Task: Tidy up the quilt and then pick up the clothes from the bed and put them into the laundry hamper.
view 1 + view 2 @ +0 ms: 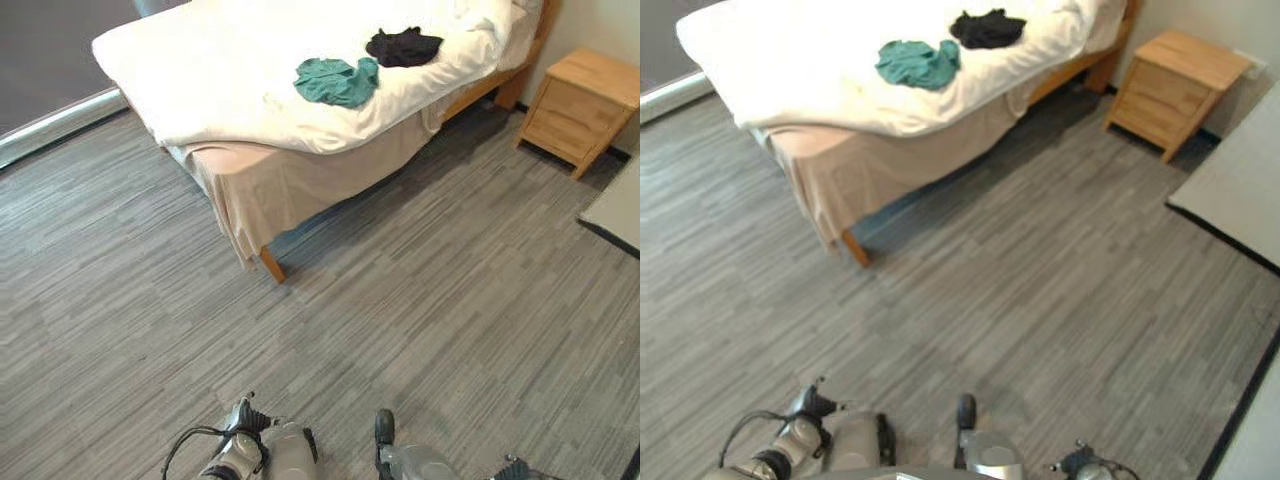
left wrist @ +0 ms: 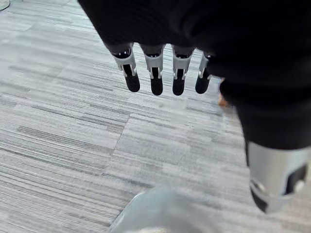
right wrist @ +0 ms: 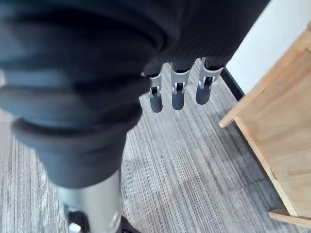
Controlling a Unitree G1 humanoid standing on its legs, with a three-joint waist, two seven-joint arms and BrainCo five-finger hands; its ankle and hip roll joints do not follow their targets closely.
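A white quilt (image 1: 230, 70) covers the bed (image 1: 270, 262) at the far side of the room and hangs over its near edge. On the quilt lies a crumpled teal garment (image 1: 336, 80). A black garment (image 1: 403, 46) lies just beyond it, toward the head of the bed. My left hand (image 2: 156, 77) hangs over the grey floor with straight fingers and holds nothing. My right hand (image 3: 177, 94) also hangs open above the floor, beside a piece of wooden furniture (image 3: 286, 136). Both hands are far from the bed.
A beige sheet (image 1: 290, 185) drapes down at the bed's near corner above a wooden leg. A wooden nightstand (image 1: 580, 105) stands right of the bed by the wall. A light grey surface with a dark edge (image 1: 1235, 195) lies at the right. Grey striped carpet stretches between me and the bed.
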